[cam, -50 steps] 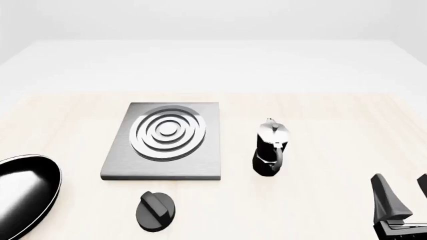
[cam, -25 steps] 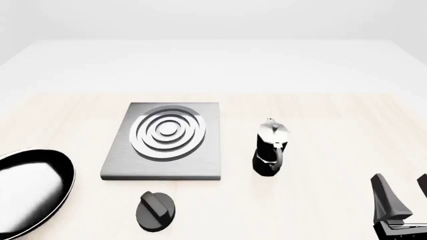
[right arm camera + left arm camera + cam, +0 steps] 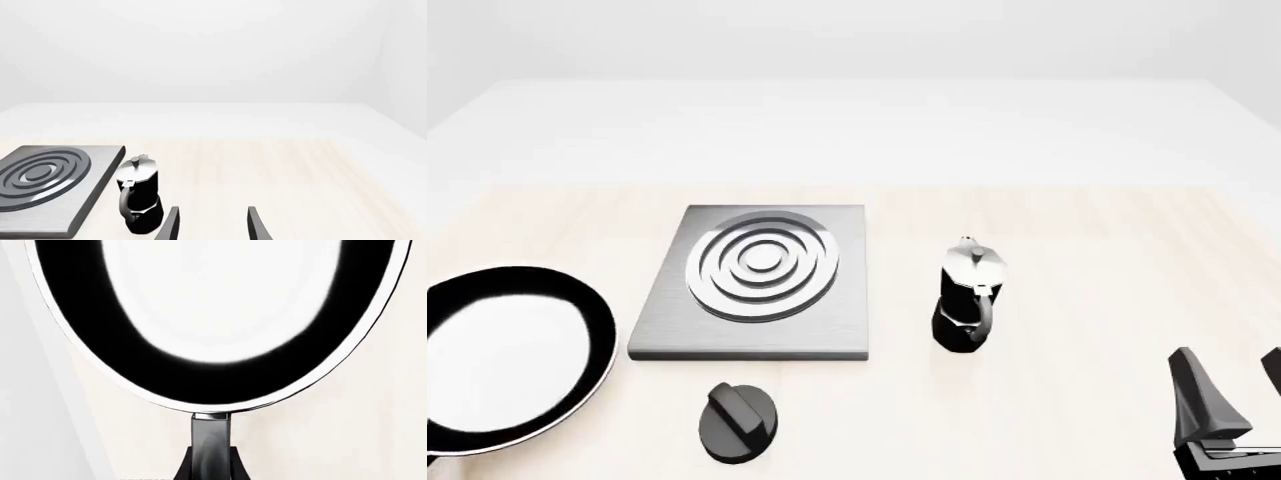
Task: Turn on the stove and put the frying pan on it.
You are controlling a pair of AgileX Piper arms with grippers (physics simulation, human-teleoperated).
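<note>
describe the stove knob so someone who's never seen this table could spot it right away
Find the flat grey stove slab with silver burner rings, left of the table's middle in the front view. On the wood just in front of its near edge lies the knob, a small round black disc with a raised ridge across it. The frying pan to its left is far wider and silver-rimmed; the moka pot stands tall.

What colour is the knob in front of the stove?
Black, the knob with a raised ridge across it; it shows best in the front view.

one frying pan, one stove, one knob, one moka pot
</note>
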